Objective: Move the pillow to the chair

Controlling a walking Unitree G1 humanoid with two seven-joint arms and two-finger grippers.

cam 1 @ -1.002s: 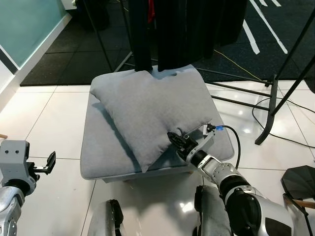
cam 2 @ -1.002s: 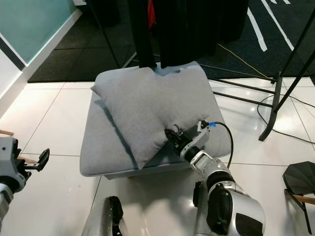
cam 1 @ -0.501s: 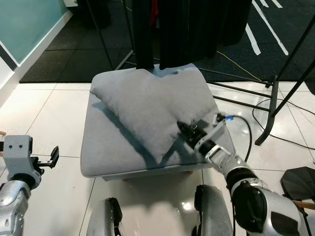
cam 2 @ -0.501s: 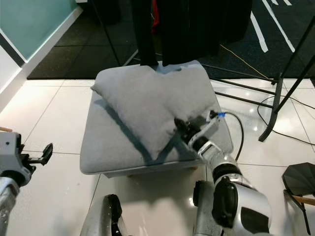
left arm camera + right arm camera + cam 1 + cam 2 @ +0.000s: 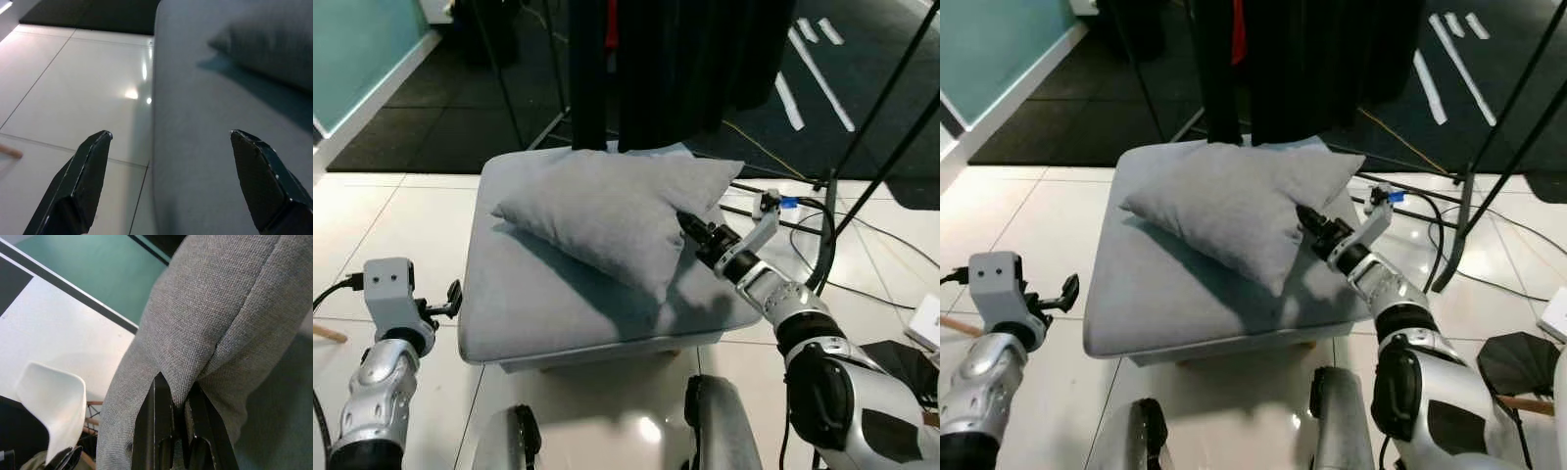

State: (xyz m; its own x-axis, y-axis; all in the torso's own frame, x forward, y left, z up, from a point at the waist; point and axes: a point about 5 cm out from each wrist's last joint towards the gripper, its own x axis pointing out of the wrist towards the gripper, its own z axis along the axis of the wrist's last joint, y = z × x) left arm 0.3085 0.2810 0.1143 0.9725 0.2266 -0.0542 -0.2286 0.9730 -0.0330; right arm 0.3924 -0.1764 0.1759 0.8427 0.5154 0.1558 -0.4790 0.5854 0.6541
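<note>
Right wrist view: right gripper [image 5: 177,404] clamped on grey pillow's [image 5: 607,220] edge.

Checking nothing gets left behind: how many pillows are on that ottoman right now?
1. A single grey pillow lies on the grey ottoman, its right edge pinched and lifted by the right gripper. None can be seen hidden beneath it.

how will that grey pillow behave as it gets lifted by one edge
Probably floppy: the pillow bunches where the right gripper pinches its edge. Likely light for its size, since one pinch tilts it off the ottoman. Its woven cloth looks grippy, so slipping seems unlikely.
</note>
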